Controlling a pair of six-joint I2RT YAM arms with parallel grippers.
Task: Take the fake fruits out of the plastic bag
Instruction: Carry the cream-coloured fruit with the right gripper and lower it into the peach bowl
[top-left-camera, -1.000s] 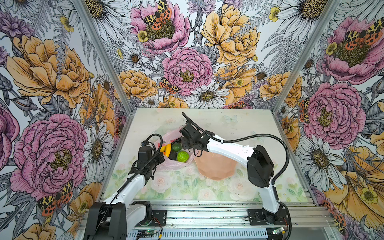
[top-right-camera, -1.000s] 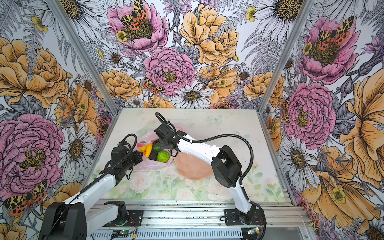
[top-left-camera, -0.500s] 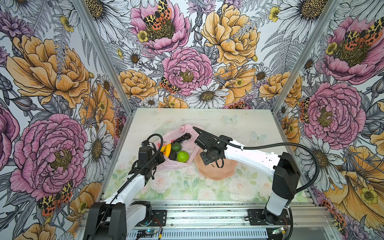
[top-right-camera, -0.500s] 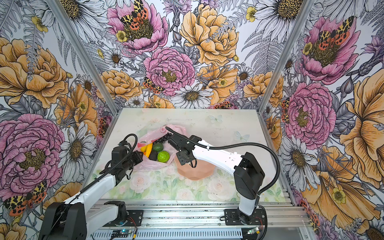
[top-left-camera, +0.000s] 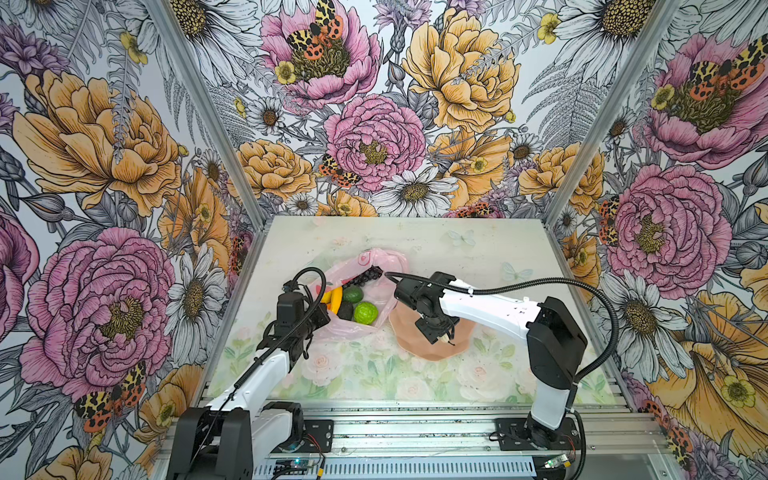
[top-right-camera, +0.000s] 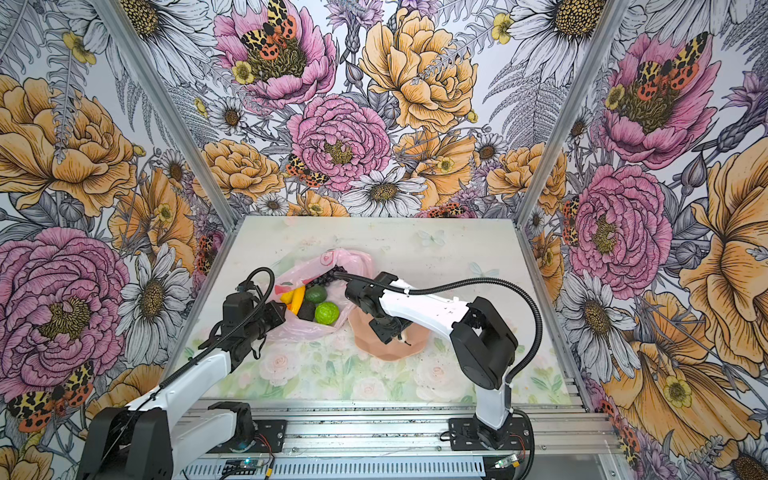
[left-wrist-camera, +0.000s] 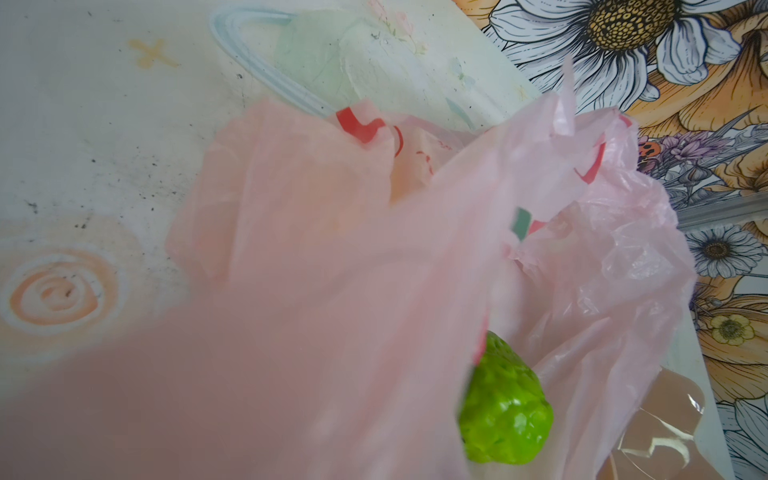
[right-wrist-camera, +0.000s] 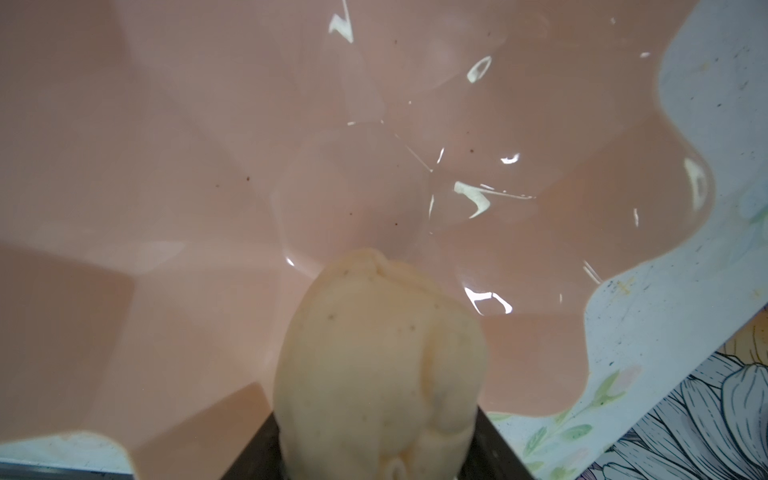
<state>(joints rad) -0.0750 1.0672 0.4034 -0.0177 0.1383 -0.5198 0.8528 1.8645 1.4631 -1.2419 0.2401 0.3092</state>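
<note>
Looking down in both top views, we see the plastic bag (top-left-camera: 388, 266) lying open on the table (top-left-camera: 478, 245), left of centre. Fake fruits show in its mouth: a banana (top-left-camera: 336, 296), a grape bunch (top-left-camera: 365, 275), a smooth green fruit (top-left-camera: 353, 294), a dark fruit (top-left-camera: 345, 311) and a bumpy green fruit (top-left-camera: 365, 312). The left gripper (top-left-camera: 321, 319) sits at the bag's near left edge, jaws pinched together on the film. The right gripper (top-left-camera: 441, 336) hangs over the peach dish (top-left-camera: 411, 351) just right of the bag, with a cream fruit (top-left-camera: 447, 340) peeping out between its jaws.

From the left wrist we find the bag's pink film (left-wrist-camera: 374, 249) draped close across the lens, the bumpy green fruit (left-wrist-camera: 505, 415) under its edge and the dish (left-wrist-camera: 665, 436) beyond.

From the right wrist we see dark fingers (right-wrist-camera: 496, 449) clamped on the cream fruit (right-wrist-camera: 382, 365) over the dish's glossy floor (right-wrist-camera: 208, 166). Whether the fruit touches the dish we cannot tell.
</note>
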